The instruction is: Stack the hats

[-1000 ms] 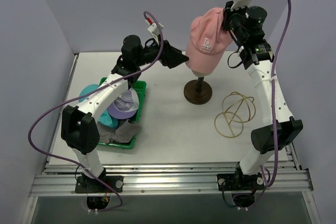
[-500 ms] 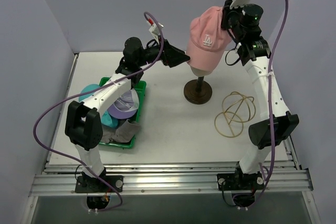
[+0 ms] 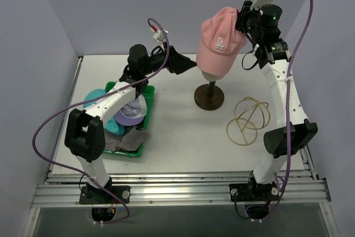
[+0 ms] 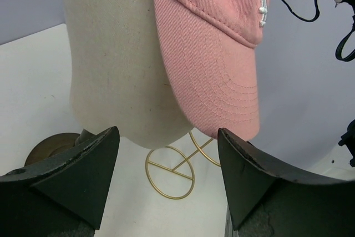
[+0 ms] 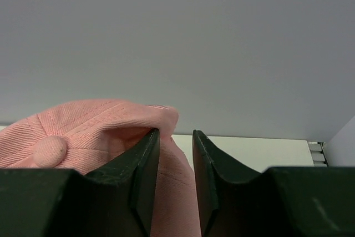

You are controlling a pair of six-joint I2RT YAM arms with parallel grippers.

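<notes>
The pink cap (image 3: 222,40) sits on the mannequin head (image 4: 116,65). At its 9 o'clock the left jaws gape wide, empty; the right jaws, barely parted, straddle cap fabric, grip unclear.

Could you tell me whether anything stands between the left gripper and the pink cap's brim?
Nothing visible does. The open left gripper faces the brim of the pink cap directly; the mannequin head sits beside that brim.
</notes>
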